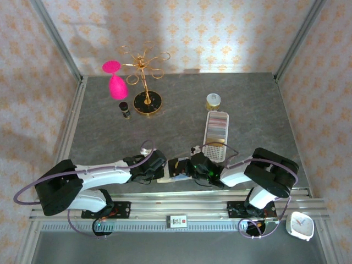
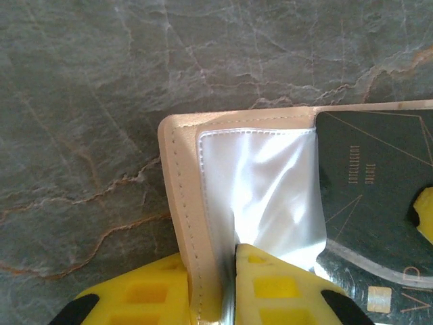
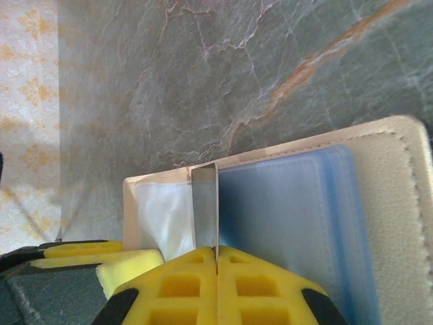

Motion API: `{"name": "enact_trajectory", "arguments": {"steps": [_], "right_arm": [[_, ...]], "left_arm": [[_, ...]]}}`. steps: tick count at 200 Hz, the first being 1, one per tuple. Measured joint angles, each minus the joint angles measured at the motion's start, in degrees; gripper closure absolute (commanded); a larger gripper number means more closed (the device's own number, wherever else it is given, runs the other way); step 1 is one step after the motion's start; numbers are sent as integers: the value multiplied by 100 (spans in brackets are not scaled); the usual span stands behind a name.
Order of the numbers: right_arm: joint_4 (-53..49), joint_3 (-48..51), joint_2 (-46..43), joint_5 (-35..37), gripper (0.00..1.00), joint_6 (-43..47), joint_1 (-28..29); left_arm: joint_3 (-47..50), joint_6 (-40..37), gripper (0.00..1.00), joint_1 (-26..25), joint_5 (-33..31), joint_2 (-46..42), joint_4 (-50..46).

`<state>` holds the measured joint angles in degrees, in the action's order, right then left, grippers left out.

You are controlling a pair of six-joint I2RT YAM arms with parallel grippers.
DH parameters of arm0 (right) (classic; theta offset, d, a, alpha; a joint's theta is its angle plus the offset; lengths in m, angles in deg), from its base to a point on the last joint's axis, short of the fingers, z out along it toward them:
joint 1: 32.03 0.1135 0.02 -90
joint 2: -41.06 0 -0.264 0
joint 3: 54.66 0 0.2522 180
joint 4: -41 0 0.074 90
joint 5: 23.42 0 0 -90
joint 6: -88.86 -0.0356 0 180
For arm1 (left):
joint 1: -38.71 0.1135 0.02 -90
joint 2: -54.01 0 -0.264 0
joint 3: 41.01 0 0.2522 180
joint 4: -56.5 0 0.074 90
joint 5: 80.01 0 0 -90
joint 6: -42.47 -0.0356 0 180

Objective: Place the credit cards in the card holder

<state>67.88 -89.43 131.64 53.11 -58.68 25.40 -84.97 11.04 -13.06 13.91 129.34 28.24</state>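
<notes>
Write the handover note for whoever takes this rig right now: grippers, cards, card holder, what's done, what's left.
Left gripper: slightly open at one edge of the small beige leather-like card holder, which lies open on the grey marbled table.
Right gripper: shut on a thin dark grey credit card with gold lettering. The card lies over the holder's open inside, next to its clear plastic pocket.
Done: holder open, one card brought to it.
Left: seat this card fully and release it. I cannot tell whether it has entered a pocket. Then load any further cards.
</notes>
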Motion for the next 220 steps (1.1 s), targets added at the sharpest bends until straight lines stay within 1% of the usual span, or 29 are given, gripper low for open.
{"name": "enact_trajectory", "arguments": {"steps": [65,139,181,220], "right_arm": [[-476,-153,-85,20,100,-48,0],[-734,-225,-205,4,100,39,2],[-715,-223,-234,-70,100,76,4],[-586,-223,-66,-94,100,76,0]], "left_arm": [[4,2,82,0,0,0,2],[4,4,82,0,2,0,4],[4,4,81,0,2,0,9],[26,2,78,0,2,2,22]]}}
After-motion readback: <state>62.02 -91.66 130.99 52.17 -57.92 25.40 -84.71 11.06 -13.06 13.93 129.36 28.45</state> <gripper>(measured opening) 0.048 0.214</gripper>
